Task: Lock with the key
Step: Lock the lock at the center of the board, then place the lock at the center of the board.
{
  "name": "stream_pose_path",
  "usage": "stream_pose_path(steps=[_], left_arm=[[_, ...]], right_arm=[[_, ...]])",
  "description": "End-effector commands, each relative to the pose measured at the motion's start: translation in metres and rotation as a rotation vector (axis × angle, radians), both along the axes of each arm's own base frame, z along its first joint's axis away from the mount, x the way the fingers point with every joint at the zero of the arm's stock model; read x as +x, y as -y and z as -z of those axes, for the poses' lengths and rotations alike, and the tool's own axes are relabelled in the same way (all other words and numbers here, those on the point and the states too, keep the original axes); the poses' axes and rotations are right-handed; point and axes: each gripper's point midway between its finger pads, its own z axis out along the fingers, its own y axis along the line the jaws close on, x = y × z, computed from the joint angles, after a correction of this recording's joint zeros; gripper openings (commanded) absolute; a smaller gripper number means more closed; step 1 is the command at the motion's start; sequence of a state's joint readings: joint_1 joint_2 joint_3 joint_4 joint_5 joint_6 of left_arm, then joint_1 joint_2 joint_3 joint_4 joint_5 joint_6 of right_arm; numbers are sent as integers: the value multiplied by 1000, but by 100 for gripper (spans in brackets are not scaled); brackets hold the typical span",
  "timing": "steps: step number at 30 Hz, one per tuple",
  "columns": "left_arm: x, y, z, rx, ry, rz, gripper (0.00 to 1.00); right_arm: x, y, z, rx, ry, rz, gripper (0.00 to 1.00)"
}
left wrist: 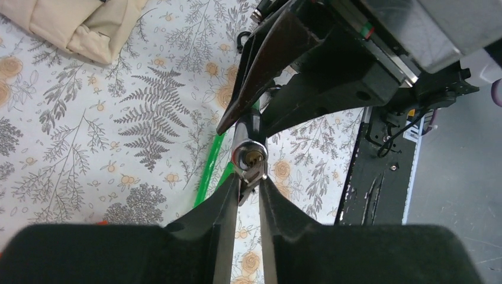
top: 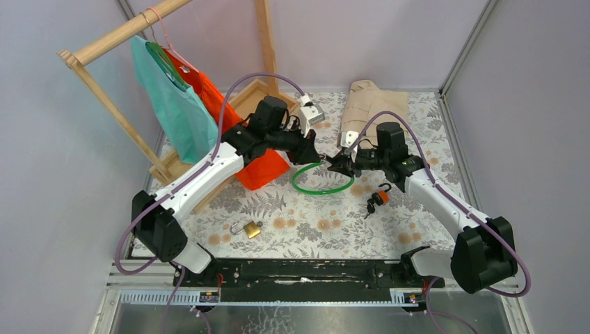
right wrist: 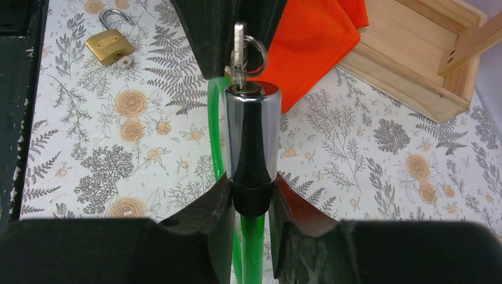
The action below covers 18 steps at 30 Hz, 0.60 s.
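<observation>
Chrome barrel [right wrist: 251, 130] of a green cable [right wrist: 253, 248] lock sits raised above the surface [top: 306, 223], mid-table, between the two arms. The right gripper [right wrist: 250, 189] is pinching the barrel's black lower end, one finger on each side, and the cable runs out below the fingers. The cable's loop hangs in the air just under both grippers.

The key [right wrist: 238, 50] stands in the keyhole at the barrel's free end, with its blade partly in. The left gripper [left wrist: 248, 186] is opening around the key's head, and a thin ring hangs beside the head. In the left wrist view the keyhole face points straight at the camera, with the right arm's dark fingers behind it.

A brass padlock [top: 252, 229] lies with its shackle open on the surface near the left arm's base, well apart from the grippers. An orange padlock [top: 379, 198] with keys lies under the right forearm. A beige garment [top: 369, 104] is bunched at the far edge. An orange cloth [top: 261, 167] and a teal one [top: 174, 104] hang from a wooden rack [top: 111, 38] at the far left.
</observation>
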<state>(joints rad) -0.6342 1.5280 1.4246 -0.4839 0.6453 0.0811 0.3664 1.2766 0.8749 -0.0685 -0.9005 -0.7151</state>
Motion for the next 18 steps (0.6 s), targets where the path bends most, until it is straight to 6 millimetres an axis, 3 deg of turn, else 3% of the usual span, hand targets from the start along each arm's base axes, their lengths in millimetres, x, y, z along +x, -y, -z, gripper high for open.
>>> stream_pose_path(steps=[1, 4, 10, 15, 18], left_arm=[[9, 6, -8, -9, 3, -32, 32], [11, 3, -13, 1, 68, -20, 45], [19, 1, -29, -4, 201, 0, 57], [18, 6, -38, -37, 233, 35, 59], [17, 9, -35, -43, 211, 47, 52]], right_arm=[[-9, -2, 13, -23, -53, -19, 0], [-9, -2, 12, -22, -52, -20, 0], [-10, -2, 12, -20, -57, -22, 0], [-10, -2, 12, -19, -59, -23, 0], [-10, -2, 13, -19, -59, -22, 0]])
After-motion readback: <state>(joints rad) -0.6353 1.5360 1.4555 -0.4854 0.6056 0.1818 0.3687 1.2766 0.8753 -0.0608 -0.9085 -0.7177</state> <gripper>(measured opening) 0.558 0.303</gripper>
